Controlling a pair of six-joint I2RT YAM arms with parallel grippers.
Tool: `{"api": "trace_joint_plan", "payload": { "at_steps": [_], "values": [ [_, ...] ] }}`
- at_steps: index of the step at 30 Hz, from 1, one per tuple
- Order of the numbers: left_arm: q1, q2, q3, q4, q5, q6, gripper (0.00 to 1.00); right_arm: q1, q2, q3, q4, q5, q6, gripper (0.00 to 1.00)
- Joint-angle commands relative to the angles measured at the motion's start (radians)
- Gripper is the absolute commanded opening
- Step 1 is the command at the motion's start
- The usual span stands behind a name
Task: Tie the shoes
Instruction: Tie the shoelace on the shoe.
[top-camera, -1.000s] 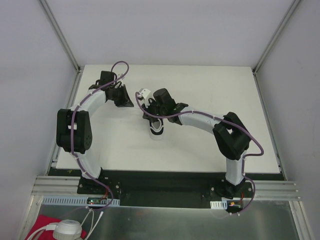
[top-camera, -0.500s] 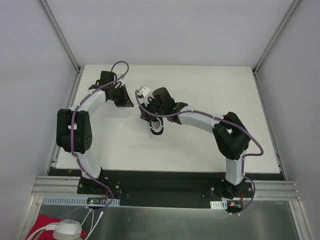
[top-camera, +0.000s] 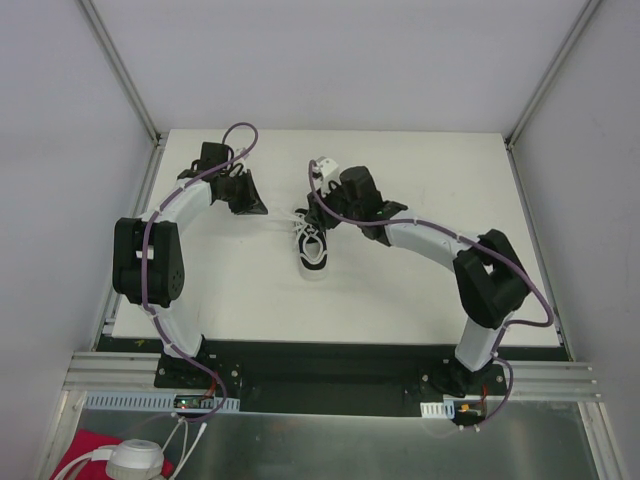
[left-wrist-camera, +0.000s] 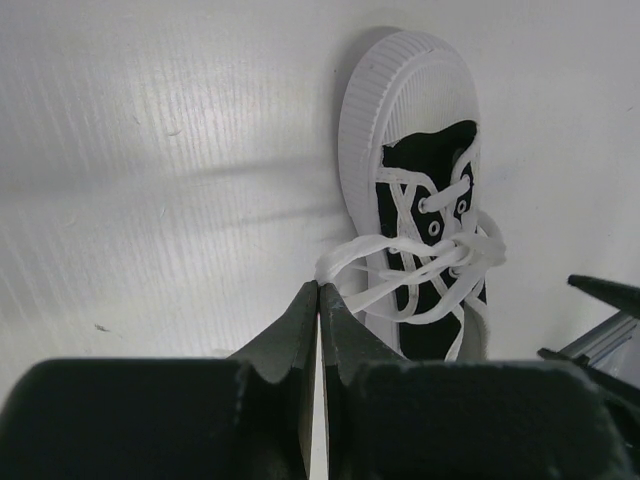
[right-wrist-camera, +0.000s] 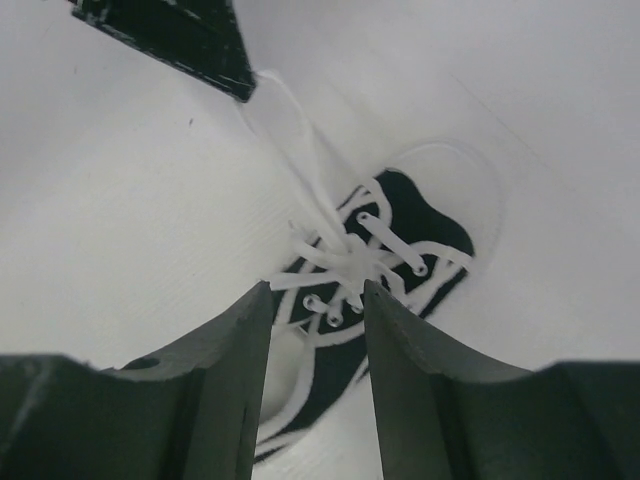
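The shoe (top-camera: 312, 246) is a small black sneaker with a white sole, lying on the white table (top-camera: 420, 290) between the arms. Its white laces (right-wrist-camera: 350, 262) are bunched in a knot over the tongue. One lace strand (right-wrist-camera: 300, 160) runs taut from the knot to my left gripper (left-wrist-camera: 318, 288), which is shut on the lace end just left of the shoe (left-wrist-camera: 420, 200). My right gripper (right-wrist-camera: 316, 290) hovers above the shoe (right-wrist-camera: 400, 260) with its jaws apart and nothing between them. From above, the left gripper (top-camera: 260, 208) sits left of the shoe and the right gripper (top-camera: 328, 218) just behind it.
White walls enclose the table on the left, back and right. A metal rail (top-camera: 330, 380) with the arm bases runs along the near edge. The tip of the right gripper's finger (left-wrist-camera: 605, 292) shows at the right edge of the left wrist view.
My right gripper has opened, let go of the lace and drawn back to the right, uncovering the shoe. The left gripper has stayed shut on its lace.
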Motion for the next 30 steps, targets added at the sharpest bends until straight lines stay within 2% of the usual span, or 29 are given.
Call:
{"api": "trace_joint_plan", "payload": {
  "at_steps": [1,2,4,8,12,14,21,26,30],
  "values": [
    [0.003,-0.028,0.0,-0.007,0.028,0.005,0.0,-0.064,-0.106,-0.066,0.091,-0.009,0.047,0.47],
    [0.002,-0.028,0.0,-0.006,0.028,0.005,0.0,-0.095,-0.112,-0.098,0.102,-0.017,0.052,0.53],
    [-0.003,-0.028,0.001,-0.005,0.027,0.004,0.0,-0.148,-0.123,-0.129,0.137,-0.073,0.067,0.56],
    [-0.012,-0.02,0.007,-0.007,0.027,0.004,0.0,-0.205,-0.097,-0.16,0.178,-0.233,0.038,0.45],
    [-0.015,-0.016,0.015,-0.007,0.028,0.001,0.0,-0.207,-0.033,-0.139,0.175,-0.342,-0.058,0.45],
    [-0.015,-0.014,0.017,-0.007,0.027,0.001,0.0,-0.207,-0.008,-0.126,0.175,-0.357,-0.058,0.48],
    [-0.013,-0.008,0.023,-0.01,0.025,0.001,0.0,-0.179,0.069,-0.068,0.154,-0.365,-0.069,0.49],
    [-0.015,-0.006,0.024,-0.012,0.025,0.001,0.0,-0.178,0.101,-0.028,0.152,-0.351,-0.049,0.48],
    [-0.015,-0.005,0.027,-0.013,0.024,0.002,0.0,-0.179,0.129,-0.007,0.148,-0.354,-0.043,0.42]
  ]
}}
